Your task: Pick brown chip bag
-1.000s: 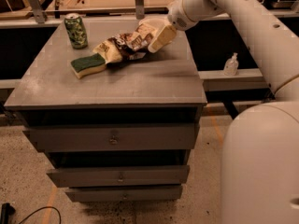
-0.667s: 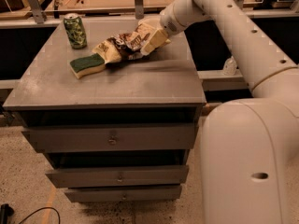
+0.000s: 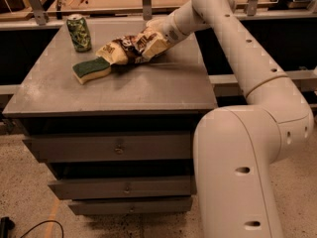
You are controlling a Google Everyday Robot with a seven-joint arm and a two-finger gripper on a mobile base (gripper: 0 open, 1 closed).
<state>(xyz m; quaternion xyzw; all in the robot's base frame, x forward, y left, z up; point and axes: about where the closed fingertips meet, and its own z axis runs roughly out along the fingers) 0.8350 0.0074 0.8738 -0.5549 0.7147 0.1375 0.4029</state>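
Foil, crinkled and glossy, made up the one brown chip bag [image 3: 128,48], dark in the middle with tan ends, lying toward the back of the flat grey cabinet top [image 3: 124,90]. One cylindrical green can [image 3: 79,32] stood upright to its left, and one rectangular sponge [image 3: 91,69], green scouring face over yellow foam, lay just beside its left end. The smooth cream arm's [image 3: 247,58] single gripper [image 3: 155,41] rested against the bag's right end, though whether it was clamped on the foil or loose could not be told.

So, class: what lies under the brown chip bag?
The brown chip bag lies on the grey cabinet top; nothing else shows beneath it. The gripper covers the bag's end nearest the arm, so what is under that end cannot be seen.
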